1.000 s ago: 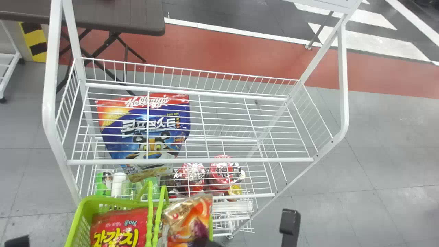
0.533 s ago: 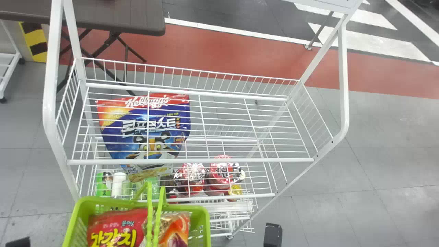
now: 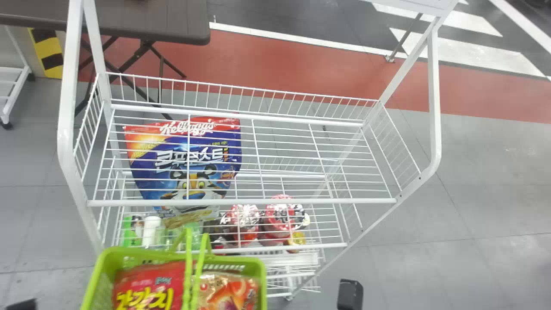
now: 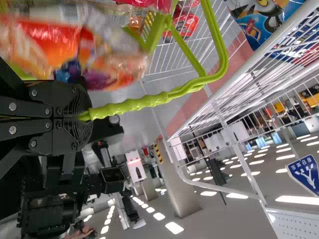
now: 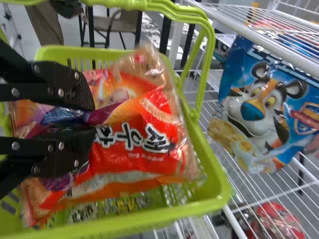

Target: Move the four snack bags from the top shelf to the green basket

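Note:
The green basket point(image 3: 239, 261) hangs before the shelf, at lower left in the head view; a red snack bag point(image 3: 144, 286) lies inside on the left. My left gripper point(image 4: 83, 118) is shut on its braided handle point(image 4: 144, 103). An orange and red snack bag point(image 3: 228, 290) is inside the basket's right half, beside the handle. In the right wrist view my right gripper point(image 5: 94, 118) is opening on this folded snack bag point(image 5: 149, 134), whose far end sticks out past the fingers. The bag's underside is hidden.
The white wire shelf point(image 3: 241, 201) stands ahead. Through its top tier shows a large blue cereal bag point(image 3: 185, 168); red-topped packs point(image 3: 282, 217) and bottles stand lower down. Black arm parts point(image 3: 351, 295) show at the bottom edge. A brown table point(image 3: 146, 21) is behind.
The orange and red bag has come down from over the basket's right rim to inside it and now lies flatter. The black part of my right arm has shifted lower and left overall.

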You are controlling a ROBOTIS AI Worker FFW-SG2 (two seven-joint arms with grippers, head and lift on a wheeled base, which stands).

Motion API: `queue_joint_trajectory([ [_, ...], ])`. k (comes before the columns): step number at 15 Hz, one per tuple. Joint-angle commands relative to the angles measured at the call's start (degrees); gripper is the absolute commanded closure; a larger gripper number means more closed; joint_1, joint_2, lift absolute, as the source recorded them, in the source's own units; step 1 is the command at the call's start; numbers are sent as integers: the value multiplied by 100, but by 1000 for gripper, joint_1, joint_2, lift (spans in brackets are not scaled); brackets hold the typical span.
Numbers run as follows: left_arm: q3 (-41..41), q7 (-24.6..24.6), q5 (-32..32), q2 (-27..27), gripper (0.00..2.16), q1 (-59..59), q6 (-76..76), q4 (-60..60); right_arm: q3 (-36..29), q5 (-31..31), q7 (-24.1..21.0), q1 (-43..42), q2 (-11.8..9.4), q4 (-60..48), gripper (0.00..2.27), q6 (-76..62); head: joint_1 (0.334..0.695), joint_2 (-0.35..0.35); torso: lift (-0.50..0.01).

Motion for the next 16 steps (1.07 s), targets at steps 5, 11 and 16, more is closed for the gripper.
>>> queue_joint_trajectory([
  [5,20,26,-9,-53,1730,9,0,-33,266,920,-139,193,5,-609,63,-1698,695,-350,0],
  [11,11,70,-9,-53,1730,0,0,-16,1312,2731,-921,756,5,-679,33,-6954,695,-350,0],
  [16,11,62,-9,-44,1730,0,0,-16,1760,3328,-1615,896,5,-864,36,-7218,695,-350,0],
])
